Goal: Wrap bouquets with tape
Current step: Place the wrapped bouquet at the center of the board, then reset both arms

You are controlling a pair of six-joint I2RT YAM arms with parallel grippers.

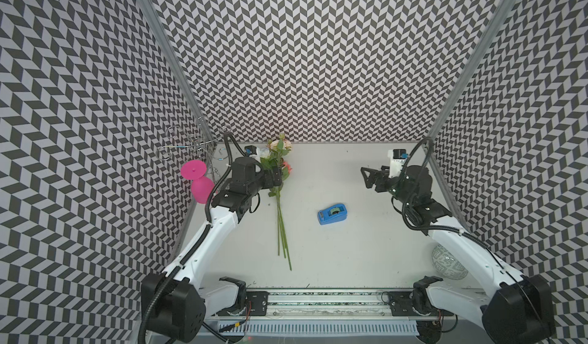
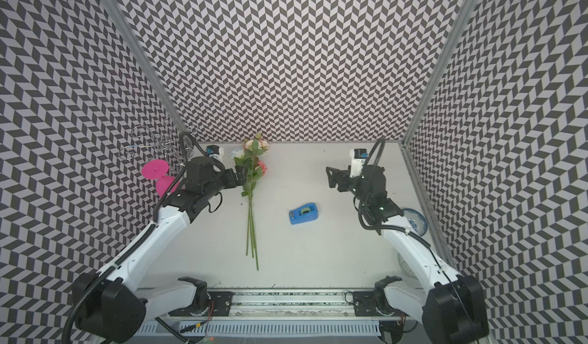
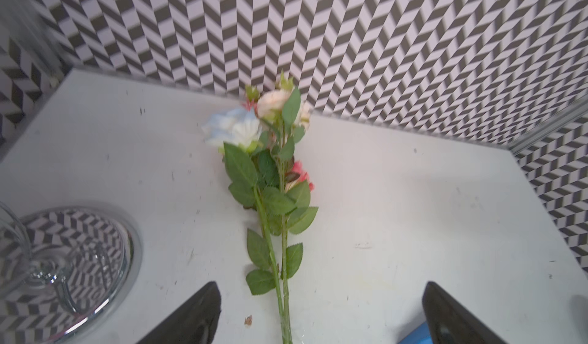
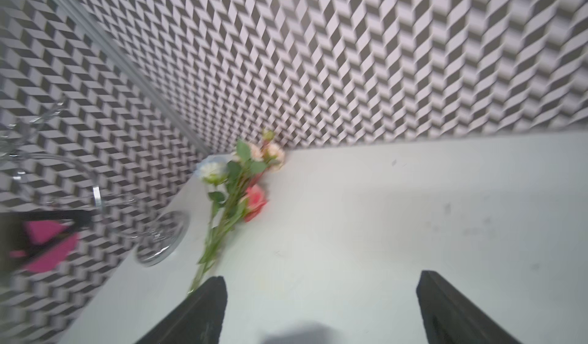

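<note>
The bouquets (image 1: 281, 218) are a few green-stemmed roses lying on the white table, with the blooms (image 2: 254, 146) at the back wall and the stems pointing to the front. My left gripper (image 1: 275, 176) hovers over the leafy part of the stems. In the left wrist view it (image 3: 320, 287) is open wide, and the stems (image 3: 284, 298) run between the fingers without touching them. The tape (image 1: 332, 213), in a blue dispenser (image 2: 304, 213), sits mid-table to the right of the stems. My right gripper (image 1: 367, 177) is raised at the far right and is open (image 4: 321, 278) and empty.
A pink goblet (image 1: 199, 183) hangs by a chrome wire rack (image 1: 191, 142) in the far-left corner; the rack's round base (image 3: 73, 263) stands beside the bouquet. Blue-and-white patterned dishes (image 2: 415, 220) lie along the right wall behind the right arm. Patterned walls enclose three sides.
</note>
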